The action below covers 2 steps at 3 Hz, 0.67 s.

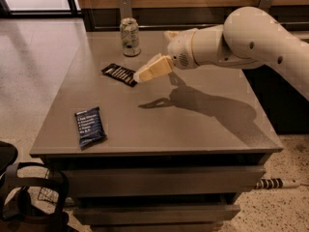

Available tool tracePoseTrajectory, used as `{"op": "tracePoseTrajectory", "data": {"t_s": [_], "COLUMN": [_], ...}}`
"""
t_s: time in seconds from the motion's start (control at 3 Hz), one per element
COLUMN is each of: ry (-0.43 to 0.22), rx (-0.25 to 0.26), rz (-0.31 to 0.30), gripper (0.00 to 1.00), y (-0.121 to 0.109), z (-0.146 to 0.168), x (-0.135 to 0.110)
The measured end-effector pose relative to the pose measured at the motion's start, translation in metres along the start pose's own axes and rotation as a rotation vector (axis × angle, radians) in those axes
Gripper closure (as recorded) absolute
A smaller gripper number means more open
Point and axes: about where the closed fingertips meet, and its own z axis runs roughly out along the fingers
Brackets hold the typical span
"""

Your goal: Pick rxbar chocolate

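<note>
The rxbar chocolate point(119, 74) is a flat black wrapper with white lettering, lying on the grey table point(203, 124) at the back left, in front of a can. My gripper point(145, 73) hangs above the table just right of the bar's right end, its cream fingertips pointing left and down toward it. It holds nothing.
A light-coloured can point(130, 36) stands upright behind the bar near the table's far edge. A dark blue bar wrapper point(90, 126) lies near the front left corner. My white arm point(251, 37) reaches in from the right. Drawers sit under the tabletop.
</note>
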Motion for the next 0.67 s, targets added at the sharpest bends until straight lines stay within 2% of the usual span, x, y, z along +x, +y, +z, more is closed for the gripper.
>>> {"op": "tracePoseTrajectory", "data": {"t_s": [0.67], "ry": [-0.080], "rx": [-0.101], "rz": [0.065], "gripper": [0.00], "y": [0.004], "z": [0.074], "x": [0.015]}}
